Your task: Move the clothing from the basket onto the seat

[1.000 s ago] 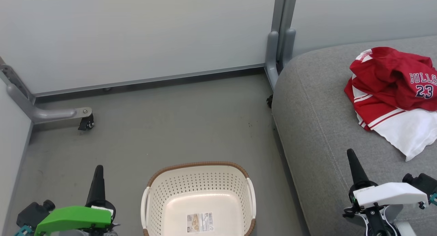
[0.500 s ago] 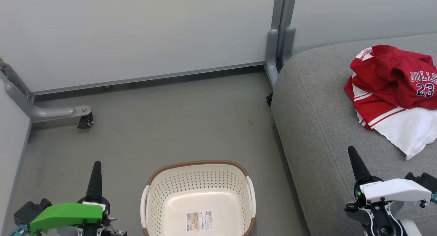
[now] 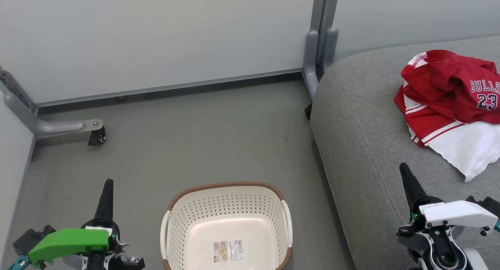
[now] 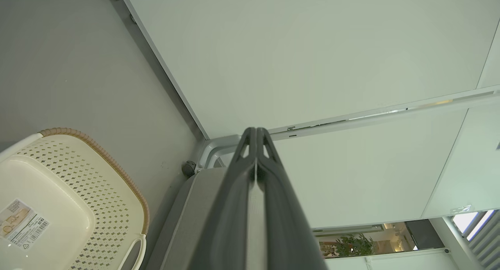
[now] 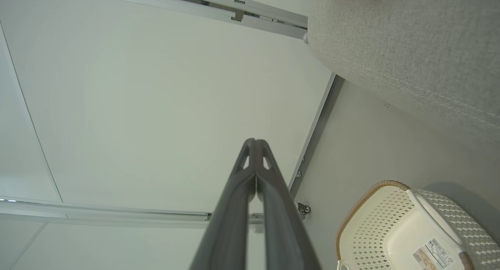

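Left gripper and right gripper are both pinched closed, gripping nothing; red-and-white basketball clothing lies crumpled on the grey fabric seat, well in from its rounded left edge; cream perforated plastic basket stands empty on the grey floor between the arms; the right gripper hovers over the seat's near edge.

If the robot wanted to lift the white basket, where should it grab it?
Probably best by a white side handle of the basket, coming down from above. The handles bow out from the brown rim, leaving a gap for a finger, and the basket stands upright and empty.
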Robot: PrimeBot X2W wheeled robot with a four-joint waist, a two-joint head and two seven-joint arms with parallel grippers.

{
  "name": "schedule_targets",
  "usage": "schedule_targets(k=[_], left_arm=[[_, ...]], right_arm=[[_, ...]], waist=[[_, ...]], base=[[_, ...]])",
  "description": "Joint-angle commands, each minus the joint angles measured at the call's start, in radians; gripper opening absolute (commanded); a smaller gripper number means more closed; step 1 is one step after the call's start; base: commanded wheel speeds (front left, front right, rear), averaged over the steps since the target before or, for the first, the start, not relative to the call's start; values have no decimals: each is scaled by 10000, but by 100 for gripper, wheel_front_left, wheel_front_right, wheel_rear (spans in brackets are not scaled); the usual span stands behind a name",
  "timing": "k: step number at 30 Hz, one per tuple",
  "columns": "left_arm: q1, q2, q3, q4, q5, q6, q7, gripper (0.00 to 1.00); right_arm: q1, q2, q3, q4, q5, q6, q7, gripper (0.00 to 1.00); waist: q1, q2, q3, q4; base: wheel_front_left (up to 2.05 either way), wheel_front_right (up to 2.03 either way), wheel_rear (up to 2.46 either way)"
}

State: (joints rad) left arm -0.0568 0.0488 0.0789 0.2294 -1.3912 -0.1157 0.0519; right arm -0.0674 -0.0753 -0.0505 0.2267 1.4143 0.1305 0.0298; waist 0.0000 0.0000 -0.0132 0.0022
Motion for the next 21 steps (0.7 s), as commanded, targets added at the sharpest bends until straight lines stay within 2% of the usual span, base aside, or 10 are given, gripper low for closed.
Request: schedule_targets(k=[1, 21], left_arm=[[-272, 81, 69, -18, -250, -70, 74, 0], [-523, 81, 273, 123, -1673, -149, 462, 0]], right_arm=[[-190, -5, -50, -1, 241, 5, 69, 0], [-384, 46, -293, 129, 1649, 4, 492, 0]], waist=[[0, 0, 9, -1], [0, 0, 113, -15]], base=[[0, 0, 0], [0, 0, 0]])
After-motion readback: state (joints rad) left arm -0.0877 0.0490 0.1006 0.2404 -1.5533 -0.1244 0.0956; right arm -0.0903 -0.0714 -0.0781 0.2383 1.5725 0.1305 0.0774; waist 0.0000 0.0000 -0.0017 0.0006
